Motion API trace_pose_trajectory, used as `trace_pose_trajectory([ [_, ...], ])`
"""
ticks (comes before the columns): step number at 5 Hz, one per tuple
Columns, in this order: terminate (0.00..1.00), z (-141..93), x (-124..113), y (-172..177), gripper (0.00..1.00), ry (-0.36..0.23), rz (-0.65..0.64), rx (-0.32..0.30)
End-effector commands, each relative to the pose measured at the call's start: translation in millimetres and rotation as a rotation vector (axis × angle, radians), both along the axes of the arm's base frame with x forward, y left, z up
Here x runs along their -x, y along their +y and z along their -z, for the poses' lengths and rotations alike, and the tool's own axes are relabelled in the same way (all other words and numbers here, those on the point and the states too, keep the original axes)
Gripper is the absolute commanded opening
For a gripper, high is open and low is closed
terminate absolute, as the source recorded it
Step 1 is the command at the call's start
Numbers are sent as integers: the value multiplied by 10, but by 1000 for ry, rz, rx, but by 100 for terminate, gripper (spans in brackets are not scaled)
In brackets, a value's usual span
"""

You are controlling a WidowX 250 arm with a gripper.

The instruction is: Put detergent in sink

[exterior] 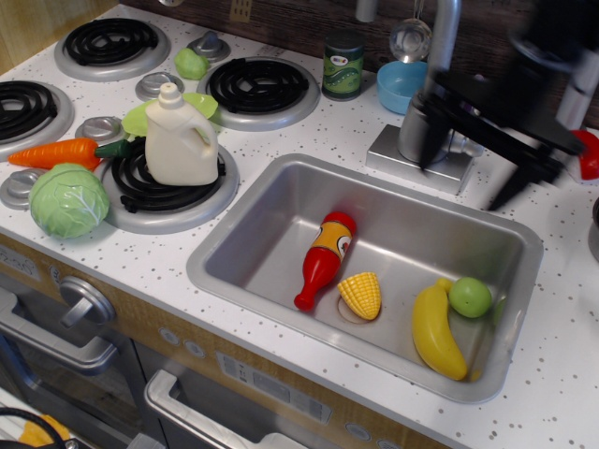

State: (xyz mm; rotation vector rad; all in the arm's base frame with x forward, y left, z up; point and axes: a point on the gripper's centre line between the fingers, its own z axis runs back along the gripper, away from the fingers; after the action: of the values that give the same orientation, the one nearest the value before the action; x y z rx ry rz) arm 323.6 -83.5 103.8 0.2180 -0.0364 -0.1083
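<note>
The detergent [180, 140] is a cream-white jug with a side handle. It stands upright on the front right stove burner [168, 192], left of the sink. The sink [217, 271] is a silver basin that holds a ketchup bottle [323, 254], a corn cob [360, 295], a banana [435, 332] and a green fruit [470, 296]. My gripper [465, 166] is black and blurred with motion. It hangs above the sink's back right edge, in front of the faucet [440, 37], far right of the detergent. Its fingers are spread and empty.
A cabbage [68, 199] and a carrot [56, 152] lie left of the detergent, with a green plate [136, 119] behind it. A green can [343, 64] and a blue bowl [398, 84] stand at the back. A red object [588, 154] sits at the right edge.
</note>
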Motion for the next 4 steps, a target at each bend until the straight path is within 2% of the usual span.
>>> trace_pose_trajectory([
  [1, 0, -461, 98, 657, 100, -36, 160, -32],
  [2, 0, -555, 161, 1145, 100, -61, 355, -75],
  [3, 0, -636, 149, 1641, 100, -40, 483, -98],
  [4, 0, -651, 95, 1947, 100, -2, 648, -57],
])
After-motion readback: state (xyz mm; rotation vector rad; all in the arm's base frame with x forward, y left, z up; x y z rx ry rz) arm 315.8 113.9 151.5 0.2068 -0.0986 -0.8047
